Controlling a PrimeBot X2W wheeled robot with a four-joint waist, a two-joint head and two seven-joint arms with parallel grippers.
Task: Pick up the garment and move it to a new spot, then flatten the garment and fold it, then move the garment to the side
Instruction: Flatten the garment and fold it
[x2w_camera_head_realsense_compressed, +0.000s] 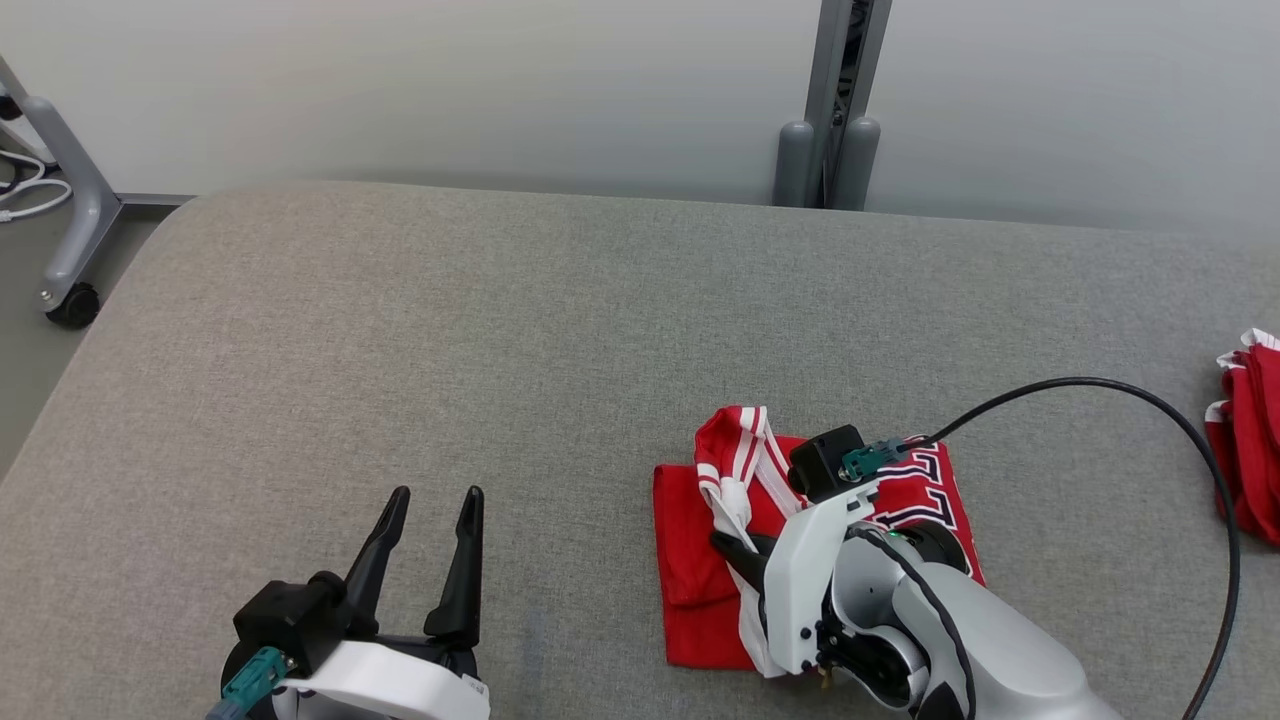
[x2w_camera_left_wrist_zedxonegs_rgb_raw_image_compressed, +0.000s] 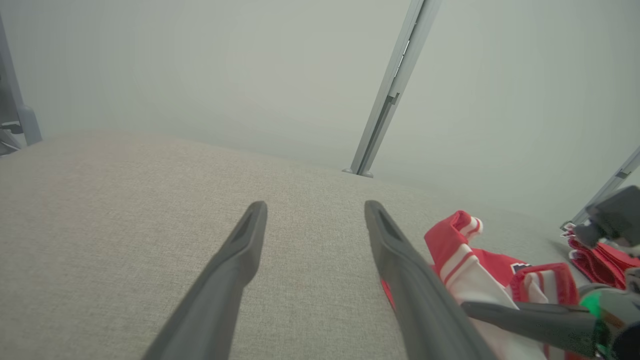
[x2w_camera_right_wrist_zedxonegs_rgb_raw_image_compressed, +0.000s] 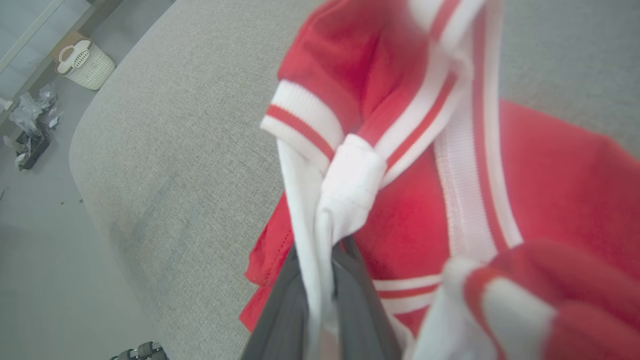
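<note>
**Red jersey (x2w_camera_head_realsense_compressed: 690, 545) pinched at its white trim, fold nearly closed**

Nearest the robot: left gripper (x2w_camera_head_realsense_compressed: 436, 492) hangs over bare grey woven tabletop (x2w_camera_head_realsense_compressed: 500, 330), fingers spread wide, nothing between them. It is well apart from the cloth.

Right gripper (x2w_camera_right_wrist_zedxonegs_rgb_raw_image_compressed: 322, 248): fingers pressed together on a bunched strip of the jersey's white trim. The pinch is plain in the right wrist view.

The jersey lies right of centre near the table's front edge, as a compact, roughly square packet. One striped cuff stands up at its far left corner.

Step in hand, as I judge it: finishing the fold or starting the shift to the side. To do it well:
- Grip more than the trim alone, since one thin strip will likely pull the packet open.
- Travel low and slow so the layers slide together.
- Bring the idle left gripper to the packet's left edge to steady it.
- Lay the raised cuff flat before letting go.

Farther right: a black cable (x2w_camera_head_realsense_compressed: 1150, 395) arcs over the table, and a red bundle (x2w_camera_head_realsense_compressed: 1250, 440) sits at the right edge.

Farthest: a grey post (x2w_camera_head_realsense_compressed: 835, 100) and a stand on a caster (x2w_camera_head_realsense_compressed: 72, 303).

Count: two grippers, one jersey, one bundle (pieces cannot tell), one cable, one post, one caster.
</note>
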